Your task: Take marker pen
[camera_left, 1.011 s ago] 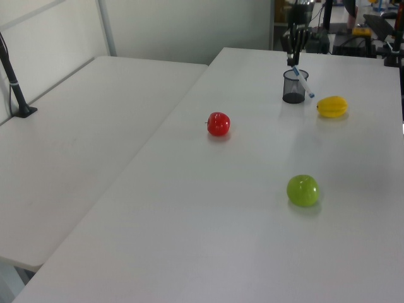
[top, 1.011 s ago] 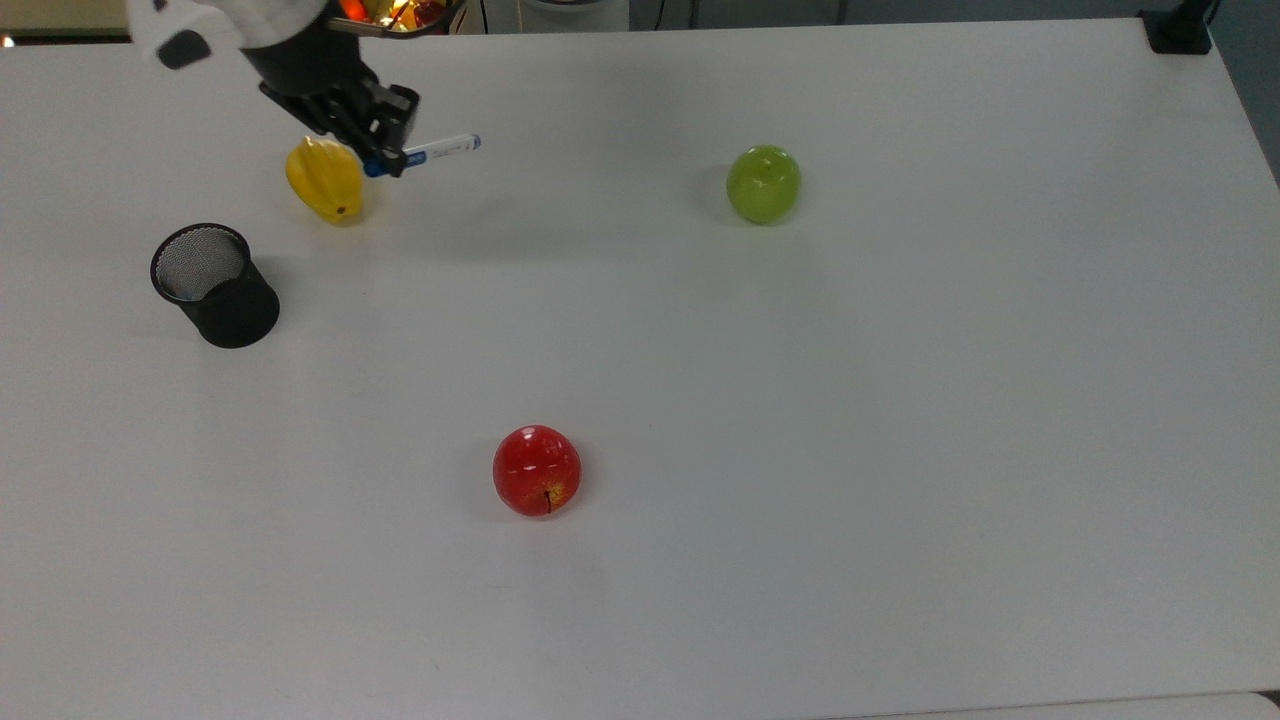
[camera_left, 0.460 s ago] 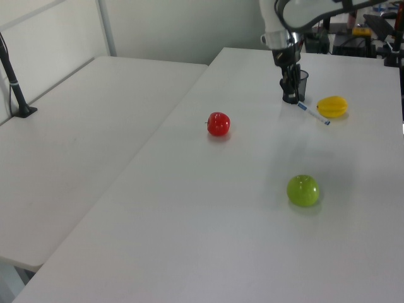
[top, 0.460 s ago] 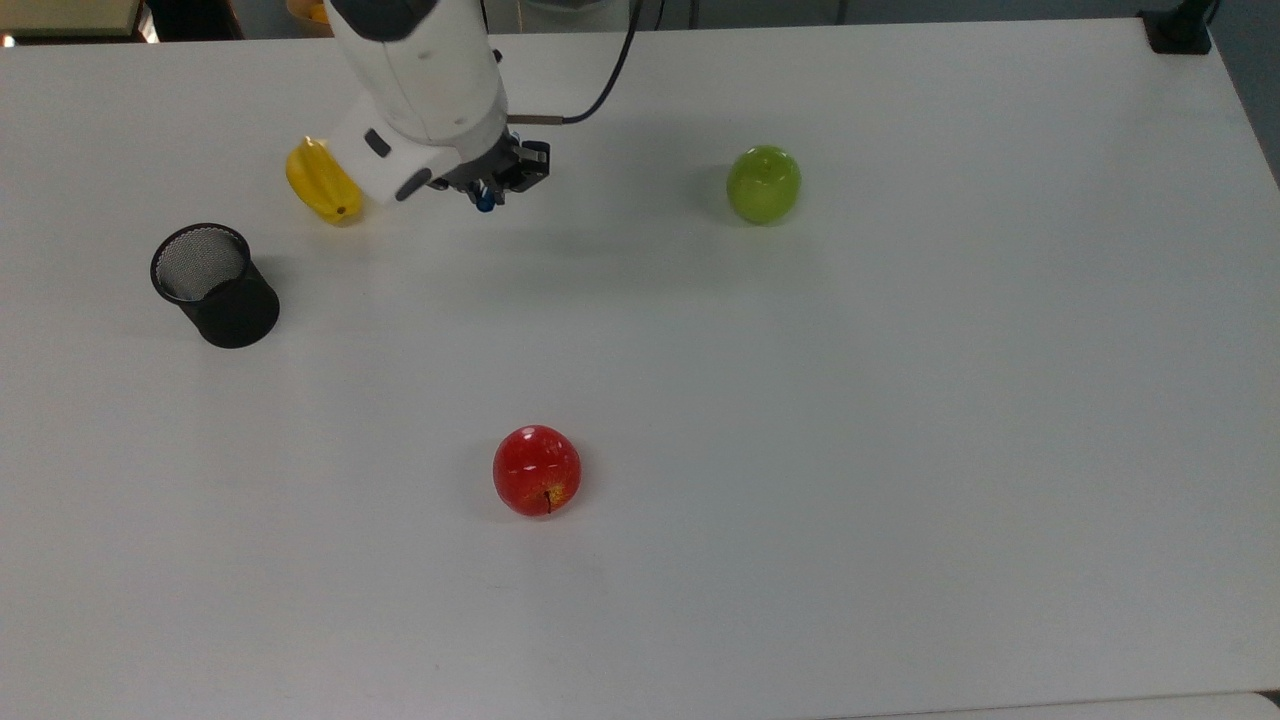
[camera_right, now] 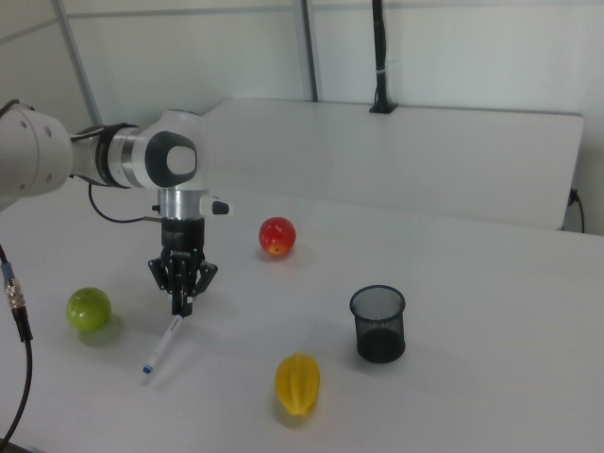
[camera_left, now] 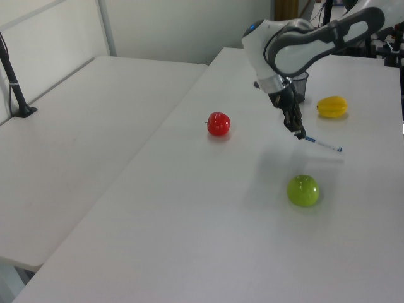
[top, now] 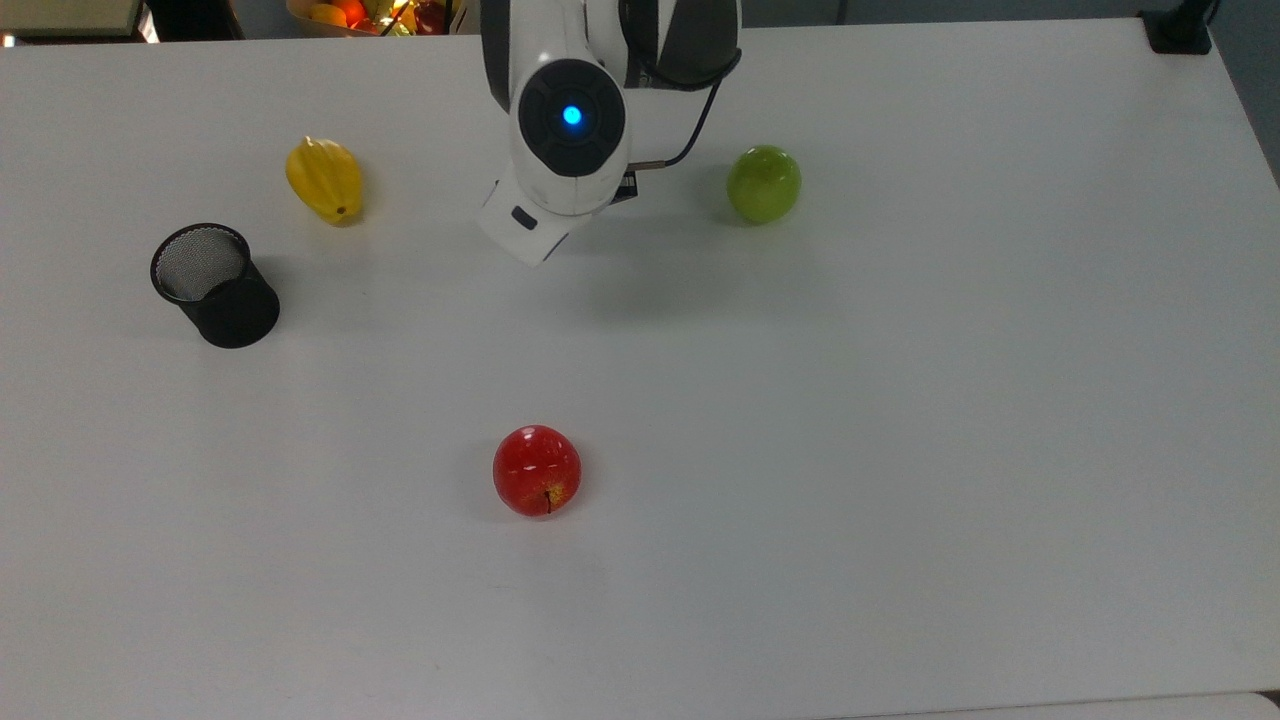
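The marker pen (camera_right: 162,344), white with blue ends, hangs slanted from my gripper (camera_right: 179,308), which is shut on its upper blue end. In the left view the marker pen (camera_left: 324,145) sticks out to the right of the gripper (camera_left: 299,132), between the yellow fruit and the green apple. In the top view my white arm (top: 570,120) covers both gripper and pen. I cannot tell whether the pen's low end touches the table.
A black mesh cup (top: 213,285) stands at the top view's left, with a yellow starfruit (top: 325,180) behind it. A green apple (top: 763,184) lies just right of my arm. A red apple (top: 537,470) sits mid-table, nearer the front.
My arm has swung from beside the starfruit toward the top view's right, to near the green apple, carrying the marker pen with it.
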